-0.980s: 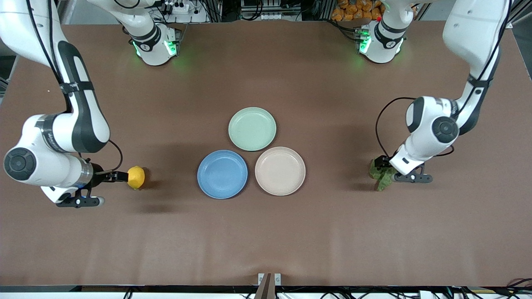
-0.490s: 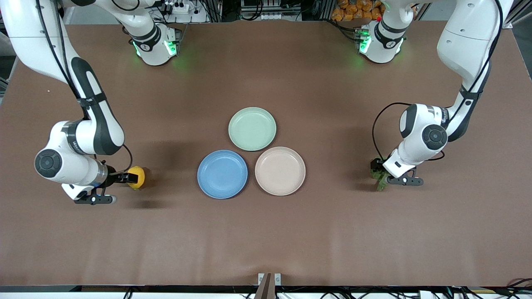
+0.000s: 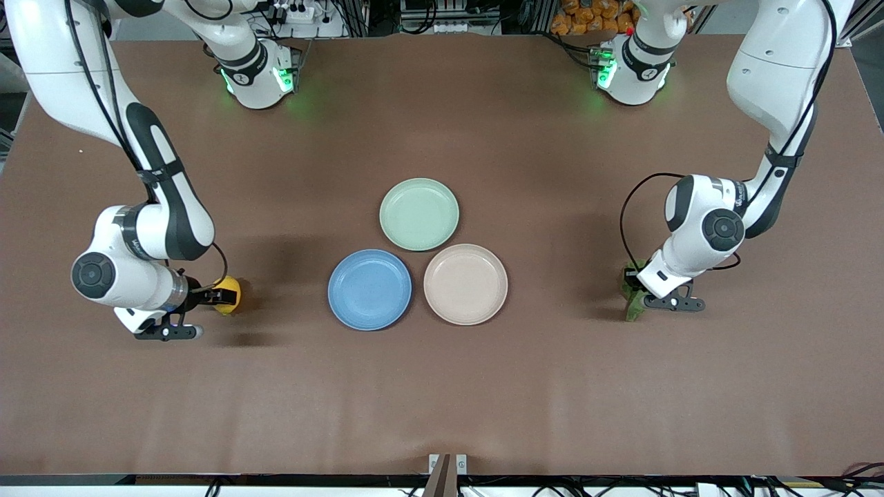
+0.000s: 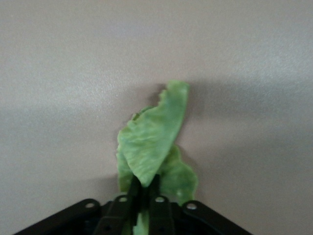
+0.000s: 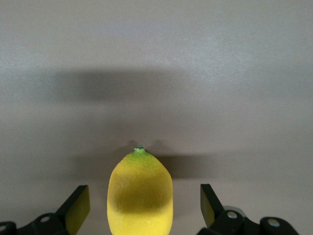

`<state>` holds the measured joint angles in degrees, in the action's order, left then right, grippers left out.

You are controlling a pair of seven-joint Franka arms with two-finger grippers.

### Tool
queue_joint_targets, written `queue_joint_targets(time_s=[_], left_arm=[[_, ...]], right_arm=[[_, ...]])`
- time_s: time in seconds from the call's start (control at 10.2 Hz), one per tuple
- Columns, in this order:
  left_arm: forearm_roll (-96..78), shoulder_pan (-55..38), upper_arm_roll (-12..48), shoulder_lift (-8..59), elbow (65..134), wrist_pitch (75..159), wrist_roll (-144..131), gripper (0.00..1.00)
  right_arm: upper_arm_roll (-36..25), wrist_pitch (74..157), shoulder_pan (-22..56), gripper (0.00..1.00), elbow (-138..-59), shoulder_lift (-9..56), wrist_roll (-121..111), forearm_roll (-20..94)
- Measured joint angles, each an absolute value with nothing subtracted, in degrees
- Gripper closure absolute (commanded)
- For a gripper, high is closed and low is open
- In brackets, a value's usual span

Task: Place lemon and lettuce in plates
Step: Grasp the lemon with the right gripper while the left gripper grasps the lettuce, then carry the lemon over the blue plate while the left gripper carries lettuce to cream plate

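The yellow lemon (image 3: pixel 229 295) lies on the table toward the right arm's end. My right gripper (image 3: pixel 219 297) is just above it and open. In the right wrist view the lemon (image 5: pixel 140 193) sits between the two fingers with a gap on each side of it, and the right gripper (image 5: pixel 144 204) touches nothing. The green lettuce (image 3: pixel 632 304) lies toward the left arm's end, largely hidden under the left hand. My left gripper (image 4: pixel 145 183) is shut on the lettuce (image 4: pixel 154 139), pinching the leaf's edge. The blue plate (image 3: pixel 369 290) and the beige plate (image 3: pixel 465 284) sit side by side mid-table, both empty.
A pale green plate (image 3: pixel 419 214), also empty, sits just farther from the front camera than the other two and touches them. The brown table (image 3: pixel 442 393) is bare between each gripper and the plates.
The left gripper's fingers have closed on the lettuce. The right arm has dropped and pushed forward, so its open fingers are now just above the lemon. Plates have not moved.
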<state>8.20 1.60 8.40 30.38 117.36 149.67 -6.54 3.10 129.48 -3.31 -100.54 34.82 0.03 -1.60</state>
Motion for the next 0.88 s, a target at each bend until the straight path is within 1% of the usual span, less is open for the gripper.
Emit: queue_joint_targets(time_s=[0.1, 0.2, 0.29, 0.39, 0.49, 0.59, 0.69, 0.88], left_arm=[[8.3, 1.5, 8.5, 30.2, 116.7, 149.5, -6.5, 1.0], [8.4, 1.4, 8.7, 29.7, 115.5, 148.4, -6.5, 1.0], [8.4, 0.9, 8.9, 28.7, 113.9, 145.6, -6.5, 1.0], [8.4, -0.1, 9.2, 27.0, 112.2, 142.1, -6.5, 1.0], [8.4, -1.0, 9.8, 25.4, 110.6, 138.9, -6.9, 1.0], [8.4, -1.8, 11.1, 24.3, 108.8, 135.6, -8.2, 1.0], [8.4, -2.5, 12.9, 23.9, 107.0, 133.1, -10.8, 1.0], [8.4, -6.3, 15.0, 23.9, 103.5, 129.6, -18.9, 1.0]], right_arm=[[3.1, 129.7, -3.3, 0.0, -100.5, 35.5, 0.0, -1.6], [3.1, 129.7, -3.3, 0.07, -100.6, 35.9, 0.0, -1.5], [3.1, 129.7, -3.3, 0.32, -100.6, 36.4, 0.0, -1.5], [3.1, 129.7, -3.3, 0.54, -100.6, 36.7, 0.0, -1.5], [3.1, 129.7, -3.3, 0.68, -100.6, 36.7, 0.0, -1.5], [3.2, 129.7, -3.3, 0.88, -100.6, 36.7, 0.0, -1.5], [3.2, 129.6, -3.3, 1.0, -100.5, 36.6, 0.0, -1.5], [3.9, 127.0, -3.1, 1.0, -99.1, 36.5, 0.0, -1.5]])
